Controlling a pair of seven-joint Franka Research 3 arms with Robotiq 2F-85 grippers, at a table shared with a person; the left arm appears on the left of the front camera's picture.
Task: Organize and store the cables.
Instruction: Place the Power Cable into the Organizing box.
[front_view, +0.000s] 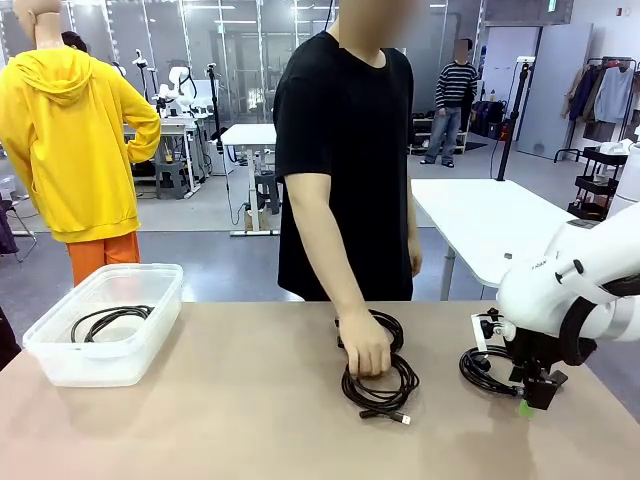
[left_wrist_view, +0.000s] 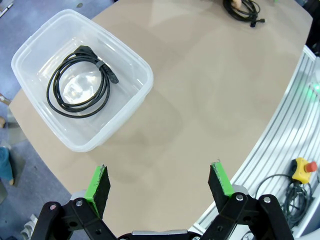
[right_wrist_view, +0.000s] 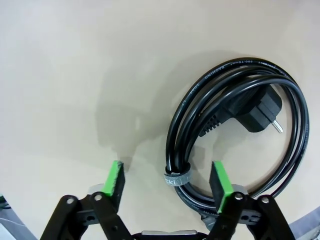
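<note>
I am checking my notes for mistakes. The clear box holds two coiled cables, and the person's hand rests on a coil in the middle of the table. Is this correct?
Not fully. The clear box holds one coiled cable, not two, as the left wrist view shows. The person's hand does rest on a coil in the middle of the table.

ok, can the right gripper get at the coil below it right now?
Probably yes. The right gripper stands open, straddling the strapped side of the coiled cable, with nothing between. The person's hand rests on a different coil.
</note>
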